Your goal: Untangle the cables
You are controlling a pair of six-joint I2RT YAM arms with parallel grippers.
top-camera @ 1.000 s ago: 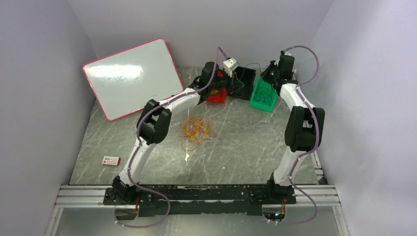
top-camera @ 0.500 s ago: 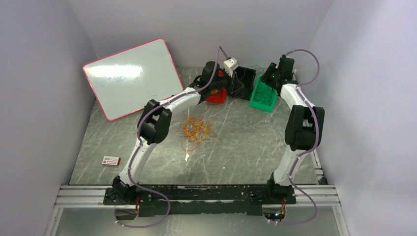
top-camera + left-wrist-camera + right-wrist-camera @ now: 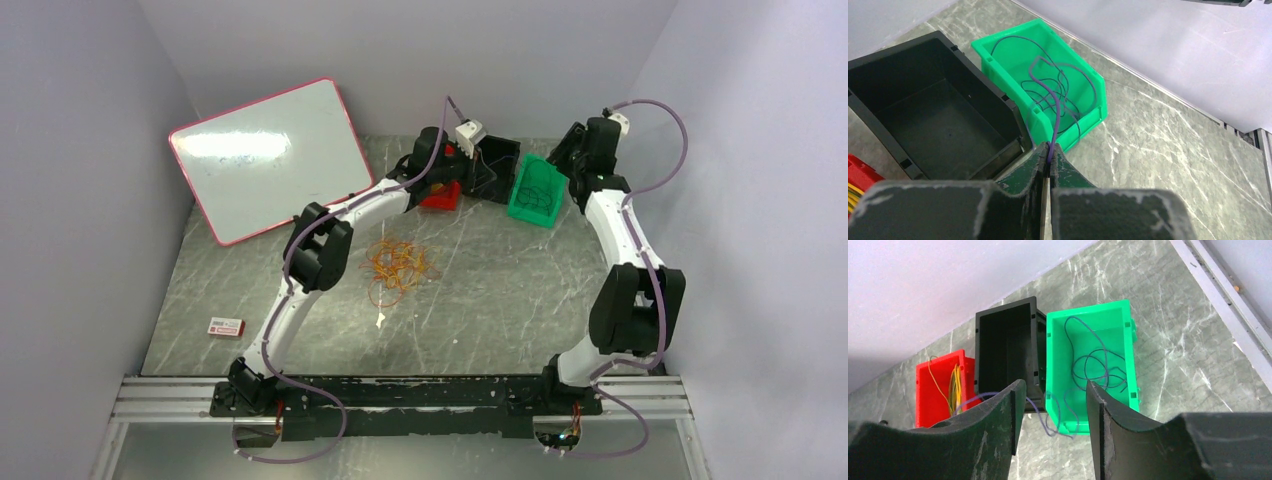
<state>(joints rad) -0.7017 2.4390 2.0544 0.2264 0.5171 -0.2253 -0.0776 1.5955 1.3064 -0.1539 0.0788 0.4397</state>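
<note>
The tangle of yellow and orange-red cables (image 3: 398, 262) lies mid-table, apart from both grippers. A thin dark purple cable (image 3: 1055, 110) is coiled in the green bin (image 3: 998, 40) and runs out over its near wall. My left gripper (image 3: 1049, 146) is shut on the free end of it, beside the black bin (image 3: 938, 115). My right gripper (image 3: 1054, 385) hangs open above and behind the green bin (image 3: 1133, 365), nothing between its fingers; the purple cable (image 3: 1083, 365) shows below. In the top view the left gripper (image 3: 455, 160) and right gripper (image 3: 572, 150) flank the bins.
A red bin (image 3: 928, 390) holding several yellow cables (image 3: 954, 382) stands left of the black bin (image 3: 1003, 350). A pink-framed whiteboard (image 3: 265, 155) leans at the back left. A small red-and-white box (image 3: 226, 327) lies at the front left. The wall runs close behind the bins.
The right gripper has opened and drawn back to the right from over the green bin, its elbow swinging right. The left arm has stayed put, still shut on the purple cable.
</note>
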